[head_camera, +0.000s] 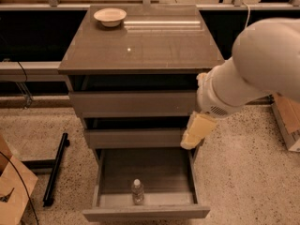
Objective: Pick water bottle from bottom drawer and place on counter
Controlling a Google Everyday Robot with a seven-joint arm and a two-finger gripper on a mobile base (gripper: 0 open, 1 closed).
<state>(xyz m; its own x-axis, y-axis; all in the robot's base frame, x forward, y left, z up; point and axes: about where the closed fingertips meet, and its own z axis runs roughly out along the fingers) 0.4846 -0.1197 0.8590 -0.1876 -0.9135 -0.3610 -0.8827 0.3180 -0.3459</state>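
The water bottle [137,191] stands upright with its white cap up, near the front middle of the open bottom drawer [145,213]. The two upper drawers are shut or nearly shut. The counter [140,50] tops the cabinet. My gripper [198,131] is the pale yellow end of the big white arm. It hangs in front of the middle drawer's right end, above the open drawer's right wall. It is above and to the right of the bottle, apart from it, and nothing shows in it.
A white bowl [110,17] sits at the counter's back left. A cardboard box [11,186] and a black bar [55,168] lie on the speckled floor to the left. Another box [287,125] stands at the right.
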